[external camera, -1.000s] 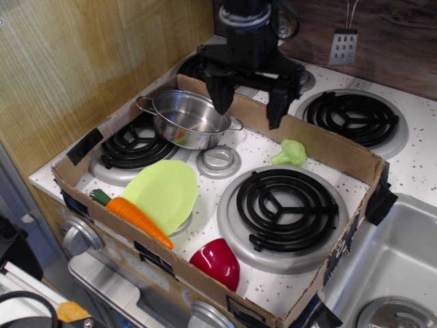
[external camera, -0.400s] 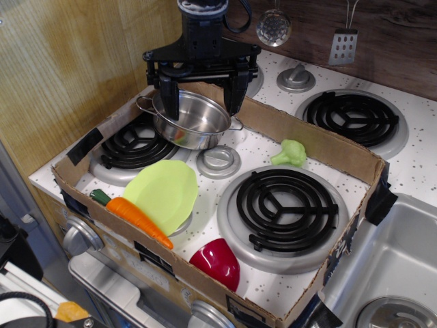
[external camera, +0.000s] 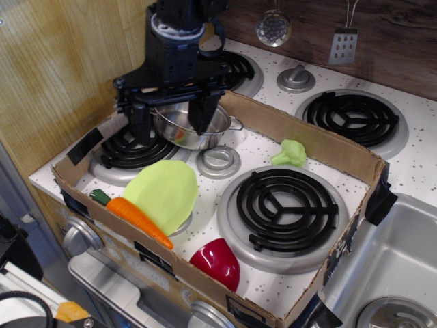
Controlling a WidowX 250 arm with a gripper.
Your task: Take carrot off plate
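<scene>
Inside the cardboard box (external camera: 321,147) on the stove top: plate (external camera: 167,191) at the front left, tilted, with carrot (external camera: 136,216) lying along its front-left edge, against the box wall; bowl (external camera: 217,263) at the front, to the right of the carrot tip. Behind the plate, pot (external camera: 194,130) just right of the left burner (external camera: 130,150), with gripper (external camera: 172,117) hanging over it, jaws spread wide, one finger left of the pot, the other in front of it. At the right, large burner (external camera: 283,205) in the middle of the box, and broccoli (external camera: 290,153) behind it, near the back wall.
</scene>
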